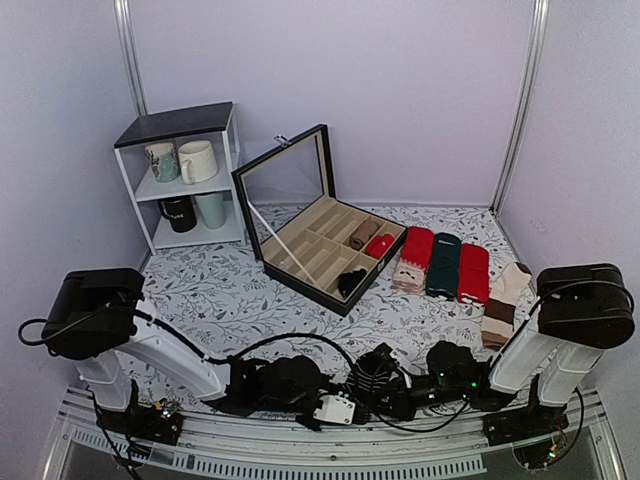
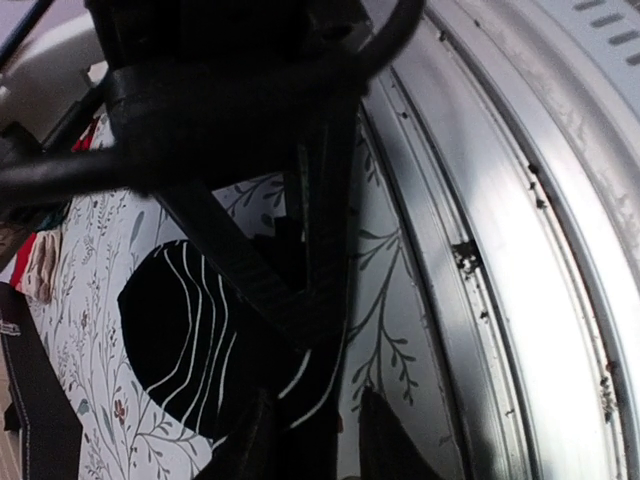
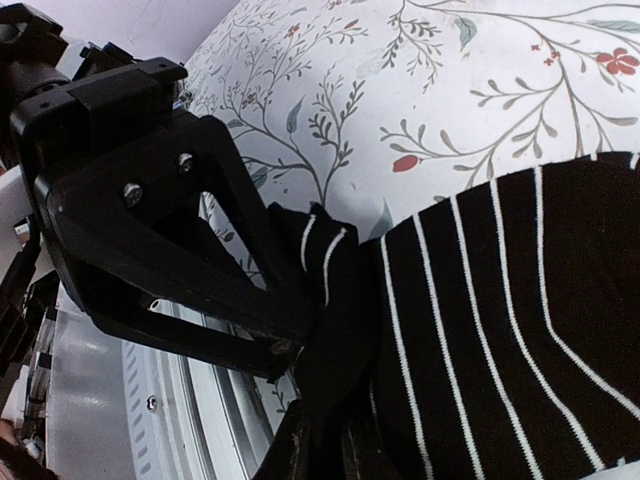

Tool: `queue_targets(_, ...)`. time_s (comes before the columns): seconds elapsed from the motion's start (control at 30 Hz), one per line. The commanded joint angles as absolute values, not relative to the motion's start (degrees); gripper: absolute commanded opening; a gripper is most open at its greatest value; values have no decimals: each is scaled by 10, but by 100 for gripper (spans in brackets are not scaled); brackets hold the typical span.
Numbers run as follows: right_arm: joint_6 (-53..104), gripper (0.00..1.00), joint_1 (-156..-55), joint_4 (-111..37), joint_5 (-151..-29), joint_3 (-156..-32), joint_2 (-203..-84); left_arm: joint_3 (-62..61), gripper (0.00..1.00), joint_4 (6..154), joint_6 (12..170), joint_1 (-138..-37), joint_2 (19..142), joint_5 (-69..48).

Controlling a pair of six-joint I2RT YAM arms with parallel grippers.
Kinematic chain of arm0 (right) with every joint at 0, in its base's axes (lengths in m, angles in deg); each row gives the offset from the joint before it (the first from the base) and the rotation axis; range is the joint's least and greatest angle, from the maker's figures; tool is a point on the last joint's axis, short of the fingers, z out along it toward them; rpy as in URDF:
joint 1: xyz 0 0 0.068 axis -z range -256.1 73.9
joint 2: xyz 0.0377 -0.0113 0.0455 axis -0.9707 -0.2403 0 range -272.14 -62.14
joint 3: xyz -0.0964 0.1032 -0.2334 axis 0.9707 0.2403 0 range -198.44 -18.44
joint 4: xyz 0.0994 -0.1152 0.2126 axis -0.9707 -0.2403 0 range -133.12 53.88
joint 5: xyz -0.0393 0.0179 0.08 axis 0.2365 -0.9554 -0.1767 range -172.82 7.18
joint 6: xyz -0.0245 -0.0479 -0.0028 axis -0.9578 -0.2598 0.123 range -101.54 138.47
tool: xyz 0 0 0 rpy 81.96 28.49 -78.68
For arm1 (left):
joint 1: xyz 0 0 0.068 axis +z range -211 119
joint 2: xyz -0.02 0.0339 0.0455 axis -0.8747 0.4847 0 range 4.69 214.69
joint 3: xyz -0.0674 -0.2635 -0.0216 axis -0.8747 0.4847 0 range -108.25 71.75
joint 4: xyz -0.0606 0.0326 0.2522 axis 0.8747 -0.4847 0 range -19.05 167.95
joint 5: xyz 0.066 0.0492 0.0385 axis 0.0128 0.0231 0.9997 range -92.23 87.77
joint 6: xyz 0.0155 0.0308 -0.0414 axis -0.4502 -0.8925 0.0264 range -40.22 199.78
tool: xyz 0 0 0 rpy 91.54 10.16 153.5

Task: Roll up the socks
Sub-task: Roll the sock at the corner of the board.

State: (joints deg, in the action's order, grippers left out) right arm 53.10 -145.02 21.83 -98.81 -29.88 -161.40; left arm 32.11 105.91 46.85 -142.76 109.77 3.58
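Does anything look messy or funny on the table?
Yes. The striped socks are not lying flat. One end is scrunched into a crumpled fold, pinched in the right gripper, right at the table's near edge by the metal rail. The red and green socks beside the box lie neatly in a row.

Lab test booth: plain lilac walls [image 1: 400, 90], aluminium rail [image 1: 330, 455], floral-clothed table [image 1: 220, 290], shelf [image 1: 185, 125] of mugs [image 1: 198, 160].
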Motion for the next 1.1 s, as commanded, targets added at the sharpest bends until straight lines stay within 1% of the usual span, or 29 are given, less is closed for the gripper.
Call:
queue_targets(0.0, 526, 10, -1454, 52, -1002, -279, -1639, 313, 29, 1049, 483, -1429, 1112, 62)
queue_targets(0.17, 522, 10, -1453, 52, -1007, -280, -1639, 330, 31, 1077, 484, -1427, 1100, 83)
queue_targets(0.3, 522, 9, -1453, 51, -1011, -281, -1638, 323, 32, 1063, 483, -1426, 1110, 84)
queue_targets(0.37, 523, 9, -1453, 50, -1012, -281, -1638, 311, 29, 1045, 487, -1424, 1123, 81)
queue_targets(0.47, 524, 9, -1453, 50, -1015, -282, -1639, 300, 15, 1018, 492, -1424, 1130, 64)
queue_targets(0.5, 522, 9, -1453, 50, -1016, -283, -1638, 298, 13, 1012, 497, -1423, 1131, 61)
queue_targets(0.63, 516, 9, -1453, 53, -1025, -286, -1637, 295, 12, 991, 515, -1419, 1134, 68)
queue_targets(0.7, 513, 9, -1453, 54, -1028, -289, -1635, 293, 9, 978, 525, -1418, 1136, 66)
queue_targets(0.73, 511, 10, -1453, 53, -1030, -290, -1636, 293, 3, 973, 530, -1418, 1136, 66)
queue_targets(0.77, 509, 10, -1453, 53, -1033, -291, -1635, 293, 0, 968, 536, -1418, 1136, 65)
queue_targets(0.87, 505, 11, -1453, 53, -1035, -289, -1623, 292, 0, 953, 552, -1417, 1132, 56)
queue_targets(1.07, 491, 19, -1452, 44, -1020, -280, -1557, 280, 0, 882, 616, -1410, 1129, 7)
